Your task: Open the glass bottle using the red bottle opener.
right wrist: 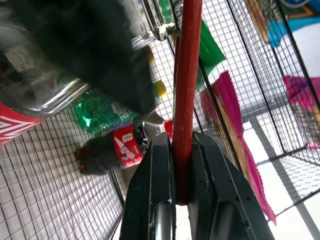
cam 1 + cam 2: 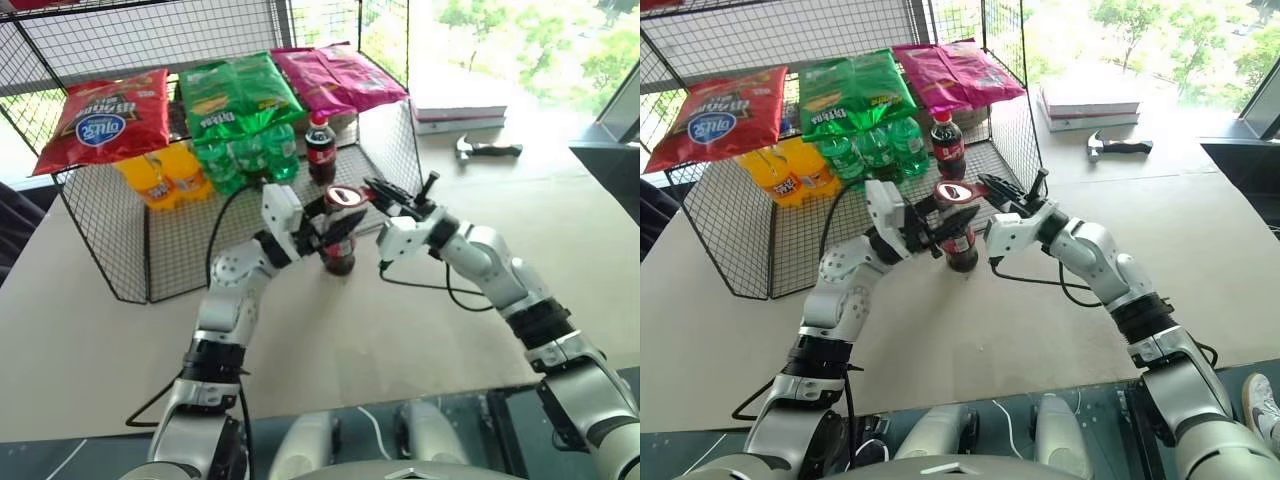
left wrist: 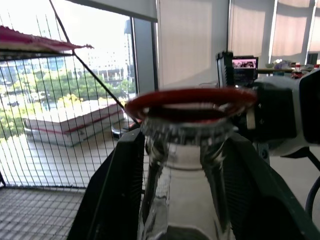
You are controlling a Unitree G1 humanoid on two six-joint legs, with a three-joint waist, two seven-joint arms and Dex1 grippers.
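Glass, clear and ribbed at the neck, fills the near part of the left wrist view: the glass bottle [image 3: 186, 200] stands between the two black fingers [image 3: 117, 195] of the left gripper [image 2: 330, 232], which flank its neck with slight gaps at either side, so a firm grip cannot be told. In the head views the bottle stands upright on the tan table [image 2: 400, 330], dark liquid in its lower half and a red label band round the body. Its crimped metal cap [image 3: 187, 131] is on, and the ring head of the red bottle opener [image 2: 345, 196] lies over it, a silvery inset showing inside the red rim. The right gripper [image 1: 182, 165] is clamped tight on the opener's flat red handle. Just behind stands a black wire rack [image 2: 120, 250] holding a plastic cola bottle [image 2: 320, 148], green soda bottles [image 2: 240, 155] and orange ones, with snack bags on top. Farther right lie a hammer [image 2: 487, 150] and stacked books [image 2: 460, 112].
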